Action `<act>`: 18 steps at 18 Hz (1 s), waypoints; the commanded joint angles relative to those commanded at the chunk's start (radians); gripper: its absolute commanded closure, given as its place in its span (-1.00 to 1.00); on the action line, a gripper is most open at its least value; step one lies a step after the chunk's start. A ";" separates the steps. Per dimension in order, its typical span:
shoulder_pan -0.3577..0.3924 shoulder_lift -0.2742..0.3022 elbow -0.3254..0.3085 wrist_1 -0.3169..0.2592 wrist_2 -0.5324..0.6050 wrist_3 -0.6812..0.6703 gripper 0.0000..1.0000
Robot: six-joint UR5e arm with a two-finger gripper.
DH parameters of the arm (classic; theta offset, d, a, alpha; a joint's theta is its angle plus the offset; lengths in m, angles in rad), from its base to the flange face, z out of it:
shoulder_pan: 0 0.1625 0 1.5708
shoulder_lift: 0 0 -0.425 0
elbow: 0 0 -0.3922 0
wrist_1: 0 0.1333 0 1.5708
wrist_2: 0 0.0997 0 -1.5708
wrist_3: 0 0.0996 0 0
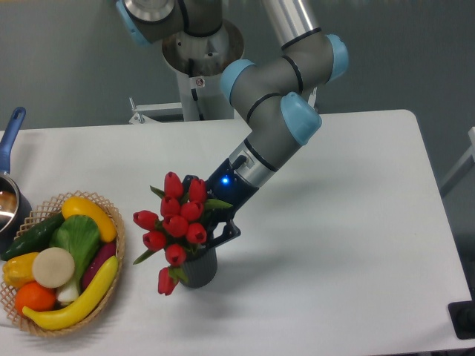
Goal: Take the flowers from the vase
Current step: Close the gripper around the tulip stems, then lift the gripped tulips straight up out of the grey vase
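The flowers point(178, 222), a bunch of red closed tulips with green leaves, stand in the small dark grey vase point(199, 271) near the front middle of the white table point(349, 222). One tulip droops low on the left of the vase. My gripper point(214, 236) reaches down from the upper right and sits right behind the bunch, just above the vase's mouth. One dark finger point(226, 233) shows at the right of the blooms. The flowers hide the other finger, so I cannot tell whether the jaws are closed on the stems.
A woven basket point(111, 282) with banana, orange, cucumber and other produce sits at the front left. A pot with a blue handle point(10, 133) is at the left edge. The arm's base point(200, 52) stands behind the table.
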 joint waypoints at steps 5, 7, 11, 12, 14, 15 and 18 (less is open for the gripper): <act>0.008 0.002 -0.003 -0.002 -0.069 -0.017 0.17; 0.011 0.003 -0.003 -0.002 -0.071 -0.023 0.17; 0.028 0.011 -0.002 -0.005 -0.072 -0.023 0.17; 0.034 0.018 -0.002 -0.006 -0.077 -0.025 0.17; 0.046 0.029 0.005 -0.008 -0.113 -0.052 0.17; 0.052 0.031 0.012 -0.008 -0.130 -0.073 0.17; 0.064 0.046 0.044 -0.009 -0.150 -0.132 0.17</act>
